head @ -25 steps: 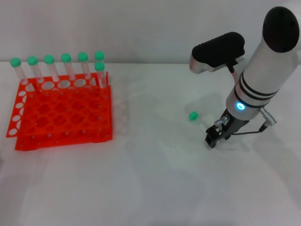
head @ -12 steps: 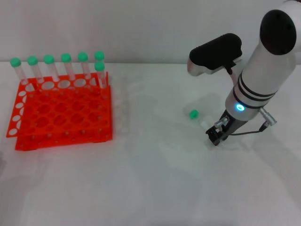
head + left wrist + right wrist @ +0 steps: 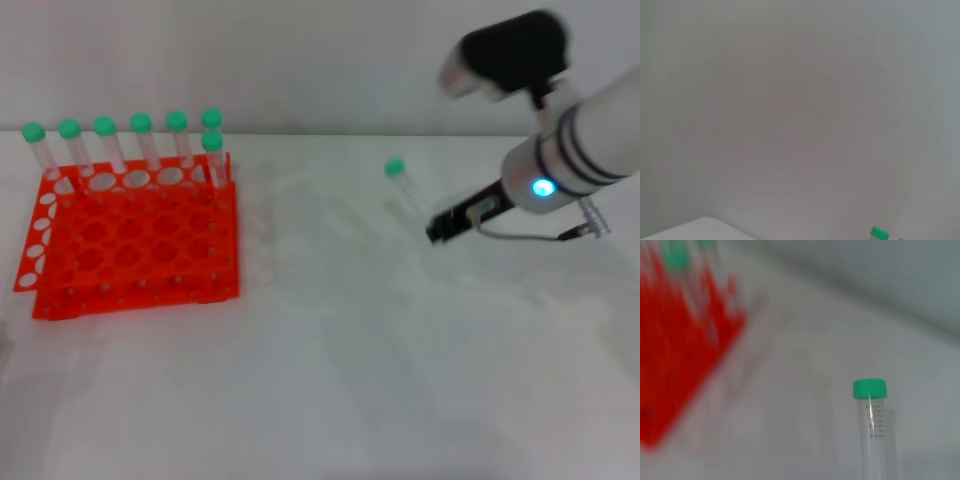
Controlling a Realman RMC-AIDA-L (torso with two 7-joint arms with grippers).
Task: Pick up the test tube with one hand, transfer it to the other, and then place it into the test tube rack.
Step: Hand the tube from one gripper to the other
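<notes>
We see the right gripper (image 3: 440,228) at three o'clock pinching the test tube (image 3: 403,192), clear-walled, green cap up, well apart from the test tube rack (image 3: 130,240) at nine.

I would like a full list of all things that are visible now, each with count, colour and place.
test tube: one, clear with green cap, lifted above the table right of centre, in the right claw.
test tube rack: one, orange-red, on the table at the left.
racked tubes: seven, clear with green caps, upright along the rack's far side.
table: one, white.
right claw: one, black, on the white arm at the right, holding the tube's lower end.
left claw: not visible.
</notes>
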